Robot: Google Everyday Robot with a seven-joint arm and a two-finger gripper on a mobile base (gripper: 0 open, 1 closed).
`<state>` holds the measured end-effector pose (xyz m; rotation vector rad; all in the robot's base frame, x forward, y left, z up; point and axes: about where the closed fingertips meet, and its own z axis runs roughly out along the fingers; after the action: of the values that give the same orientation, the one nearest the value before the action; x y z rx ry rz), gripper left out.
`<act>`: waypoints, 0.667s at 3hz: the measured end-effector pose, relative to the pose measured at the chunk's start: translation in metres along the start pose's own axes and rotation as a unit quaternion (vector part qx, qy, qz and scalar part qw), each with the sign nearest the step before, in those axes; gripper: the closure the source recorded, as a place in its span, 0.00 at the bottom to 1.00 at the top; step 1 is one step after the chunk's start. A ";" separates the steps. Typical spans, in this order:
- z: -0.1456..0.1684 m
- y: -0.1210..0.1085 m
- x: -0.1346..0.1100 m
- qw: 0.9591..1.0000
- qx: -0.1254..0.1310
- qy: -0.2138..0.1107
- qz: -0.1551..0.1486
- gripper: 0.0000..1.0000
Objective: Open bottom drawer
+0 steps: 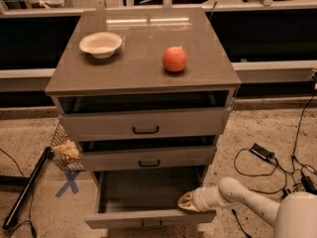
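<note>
Three drawers stood pulled out of the cabinet (143,78). The bottom drawer (141,195), lowest by the floor, was out furthest, its plain grey inside showing. The gripper (186,201) lay at its right front corner, against the front panel; it was pressed together. The drawer's handle (151,225) was wholly in view above the view's lower edge. Its front faced the camera, long axis left to right.

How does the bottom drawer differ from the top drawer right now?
The bottom drawer is pulled far out, its inside showing; the top drawer sits only slightly out. The top drawer's front is taller than the bottom drawer's. The gripper is at the bottom drawer's front right corner. Both have dark centre handles.
</note>
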<state>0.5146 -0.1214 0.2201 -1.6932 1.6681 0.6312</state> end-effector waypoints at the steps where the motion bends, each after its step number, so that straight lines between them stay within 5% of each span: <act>1: 0.027 -0.014 0.000 1.000 -0.004 0.014 -0.005 1.00; 2: 0.046 -0.020 0.001 0.999 -0.023 0.021 -0.015 1.00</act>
<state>0.5399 -0.0887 0.1921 -1.7730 1.6646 0.6285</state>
